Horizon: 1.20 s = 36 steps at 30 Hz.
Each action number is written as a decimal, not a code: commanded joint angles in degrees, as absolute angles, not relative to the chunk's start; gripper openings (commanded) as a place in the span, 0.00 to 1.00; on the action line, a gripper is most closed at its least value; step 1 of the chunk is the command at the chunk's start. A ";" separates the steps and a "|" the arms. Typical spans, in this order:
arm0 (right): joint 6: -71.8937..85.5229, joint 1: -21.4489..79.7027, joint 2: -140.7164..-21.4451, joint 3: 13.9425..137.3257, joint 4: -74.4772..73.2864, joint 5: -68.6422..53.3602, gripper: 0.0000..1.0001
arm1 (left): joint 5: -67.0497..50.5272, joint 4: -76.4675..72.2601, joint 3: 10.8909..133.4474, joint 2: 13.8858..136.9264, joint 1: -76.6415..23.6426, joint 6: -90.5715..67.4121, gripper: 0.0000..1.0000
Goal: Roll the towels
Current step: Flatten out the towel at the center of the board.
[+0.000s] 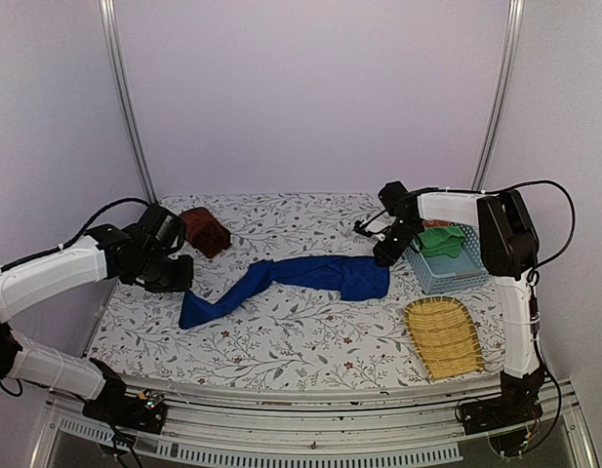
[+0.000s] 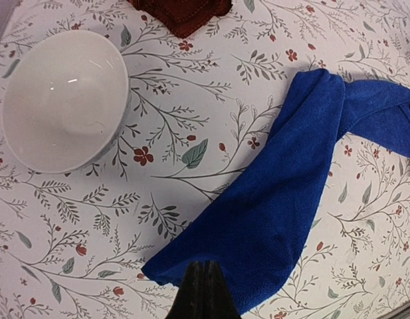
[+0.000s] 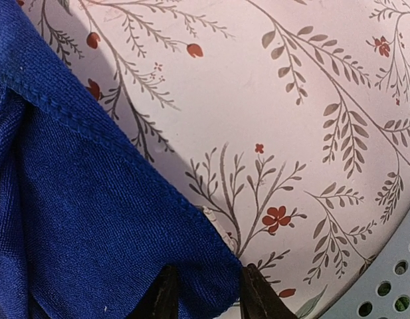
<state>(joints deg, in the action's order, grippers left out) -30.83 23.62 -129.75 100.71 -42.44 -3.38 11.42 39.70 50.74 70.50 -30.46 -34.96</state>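
The royal blue towel (image 1: 310,275) lies stretched out as a long strip across the middle of the table. Its left end (image 2: 284,219) is held up off the table by my left gripper (image 2: 203,282), whose jaws are shut, with their tips on the cloth's edge. In the top view, my left gripper (image 1: 179,278) holds that end raised. My right gripper (image 1: 383,255) is at the towel's right end. Its jaws (image 3: 205,282) stand apart, with the hemmed corner of the towel (image 3: 92,219) lying between them. The dark reddish-brown towel (image 1: 205,231) sits bundled at the back left, and its edge (image 2: 185,13) shows at the top of the left wrist view.
A white bowl (image 2: 62,100) sits right side up on the flowered tablecloth to the left of the blue towel. A pale blue perforated basket (image 1: 447,268) holding a bright green cloth (image 1: 439,240) stands at the right. A yellow woven tray (image 1: 444,336) lies in front of it.
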 commanded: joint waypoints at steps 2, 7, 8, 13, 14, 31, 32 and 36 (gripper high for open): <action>-29.66 23.21 -133.77 101.54 -44.33 -0.63 0.26 | 12.83 39.04 51.01 69.05 -29.30 -33.63 0.00; -29.28 23.23 -131.67 103.94 -44.83 -1.60 0.03 | 14.54 39.86 52.32 67.13 -28.02 -33.61 0.00; -29.19 23.22 -130.44 104.68 -44.73 -1.85 0.03 | 14.80 39.94 52.85 66.45 -27.40 -33.24 0.00; -29.60 22.98 -121.11 107.44 -42.71 -0.42 0.02 | 18.47 43.37 59.39 62.88 -24.99 -32.54 0.00; -29.64 22.64 -118.60 107.41 -42.15 -0.40 0.02 | 19.51 44.35 60.80 61.80 -24.90 -32.57 0.00; -31.84 21.20 -80.60 69.90 -30.83 -23.12 0.02 | 2.32 52.17 52.28 47.63 -24.37 -39.62 0.00; -31.60 21.18 -82.10 70.71 -30.95 -23.04 0.02 | 2.57 51.40 51.49 48.63 -24.35 -39.30 0.00; -29.14 21.19 -91.17 77.64 -30.72 -20.65 0.02 | 5.37 49.88 51.74 55.61 -24.10 -37.05 0.00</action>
<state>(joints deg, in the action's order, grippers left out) -31.05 21.32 -84.84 71.75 -33.41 -21.37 6.72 51.88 51.59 50.11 -24.82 -38.79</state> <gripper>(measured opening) 0.026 0.009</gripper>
